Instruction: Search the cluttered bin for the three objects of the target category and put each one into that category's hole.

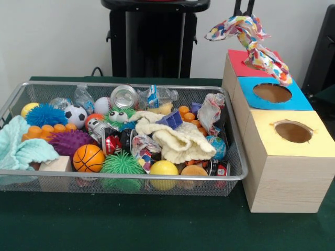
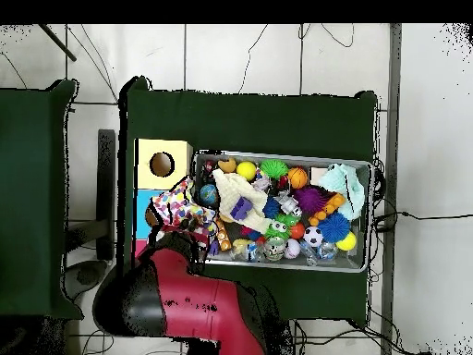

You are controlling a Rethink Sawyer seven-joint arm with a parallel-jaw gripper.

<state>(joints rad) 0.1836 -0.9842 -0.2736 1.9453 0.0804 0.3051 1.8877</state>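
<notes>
My gripper (image 1: 244, 14) comes down at the top right and is shut on a spotted fabric piece (image 1: 251, 39). The white cloth with red, blue, yellow and orange spots hangs in the air over the red-topped and blue-topped boxes, its lower end near the blue top's far edge. It also shows in the overhead view (image 2: 180, 209), beside the bin's left end. The hole (image 1: 293, 132) in the yellow-topped box (image 1: 309, 144) is open and empty, nearer the camera than the cloth; it also shows in the overhead view (image 2: 162, 165). The wire mesh bin (image 1: 131, 178) is full of toys. A crumpled spotted piece (image 1: 211, 111) lies at its right end.
The blue-topped box (image 1: 301, 99) and the red-topped box (image 1: 238, 65) stand in a row behind the yellow one. In the bin lie a cream knitted cloth (image 1: 178, 141), a mint-green towel (image 1: 21, 149), balls, spiky toys and a can (image 1: 124, 97). The red arm (image 2: 199, 305) fills the overhead view's lower left.
</notes>
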